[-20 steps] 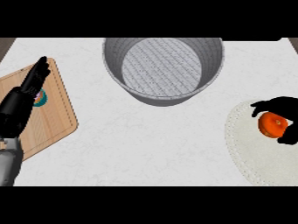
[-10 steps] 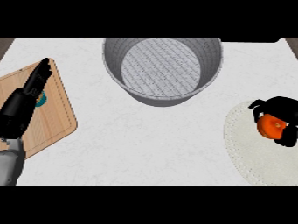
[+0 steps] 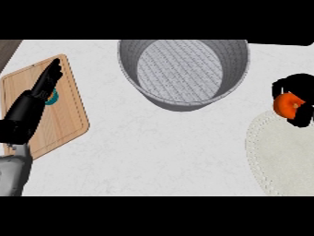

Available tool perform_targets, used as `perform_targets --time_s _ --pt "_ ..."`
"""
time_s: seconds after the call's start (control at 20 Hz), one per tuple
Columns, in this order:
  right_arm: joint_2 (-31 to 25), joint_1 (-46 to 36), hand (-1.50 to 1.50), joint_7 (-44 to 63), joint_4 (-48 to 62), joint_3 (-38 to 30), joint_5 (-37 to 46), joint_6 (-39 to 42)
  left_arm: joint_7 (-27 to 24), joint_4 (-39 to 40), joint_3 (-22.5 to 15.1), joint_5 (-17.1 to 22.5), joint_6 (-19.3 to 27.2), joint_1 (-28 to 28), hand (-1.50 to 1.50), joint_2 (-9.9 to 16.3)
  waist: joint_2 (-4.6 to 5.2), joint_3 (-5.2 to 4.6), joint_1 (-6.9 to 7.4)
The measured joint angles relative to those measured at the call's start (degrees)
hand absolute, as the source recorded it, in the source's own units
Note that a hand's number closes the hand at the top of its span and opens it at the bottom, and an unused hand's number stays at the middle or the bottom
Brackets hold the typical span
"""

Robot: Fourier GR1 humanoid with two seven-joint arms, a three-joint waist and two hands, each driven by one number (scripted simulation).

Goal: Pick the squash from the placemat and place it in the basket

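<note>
The basket [image 3: 183, 69] stands at the back middle of the white tabletop [image 3: 159, 152]; it is grey, round and woven, and I use it as the landmark. To the right of the basket, the right hand [image 3: 302, 99] is curled around the squash [image 3: 286, 105], a small orange thing, with black fingers above and below it. The squash is at the upper edge of the pale placemat [image 3: 288, 154], which lies right of the basket and nearer to the robot. It looks lifted a little off the placemat, but from this steep view I cannot be sure.

To the left of the basket a wooden cutting board [image 3: 67, 124] lies flat on the tabletop. The left hand [image 3: 33, 103] is over this board with straight fingers pointing toward the back, holding nothing. Under its fingers a small teal object lies on the board; it is mostly hidden and cannot be made out. No label or brand is legible on any thing.
</note>
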Motion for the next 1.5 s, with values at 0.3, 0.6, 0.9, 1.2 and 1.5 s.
perform_targets --time_s 0.3,0.6,0.9,1.2,1.5 --pt "-1.25 -8.16 1.5 3.09 5.51 -7.7 -3.68 -7.8 0.01 0.02 -0.06 0.14 -0.31 -1.21 0.0 0.04 0.45 0.18 0.99" --pt "-0.95 -16.01 1.5 -2.07 6.77 -19.02 -15.37 -8.51 -0.63 0.78 -0.14 -0.33 -0.06 -0.9 0.0 -0.1 0.2 0.19 0.5" --pt "-1.4 -25.67 1.5 -6.04 8.94 -25.36 -23.32 -2.38 -1.63 1.68 0.09 -0.73 0.26 -0.23 0.0 -0.2 -0.14 0.03 -0.01" --pt "-1.05 -36.46 1.5 -3.79 11.13 -26.14 -25.96 5.6 -1.51 1.92 0.56 -0.65 0.03 -0.08 0.0 0.05 -0.52 -0.09 -0.71" --pt "1.72 -45.98 1.5 3.0 13.28 -25.19 -26.44 10.81 -1.71 2.32 0.51 -1.29 0.64 -0.09 0.0 -0.41 -0.63 -0.16 -0.99"
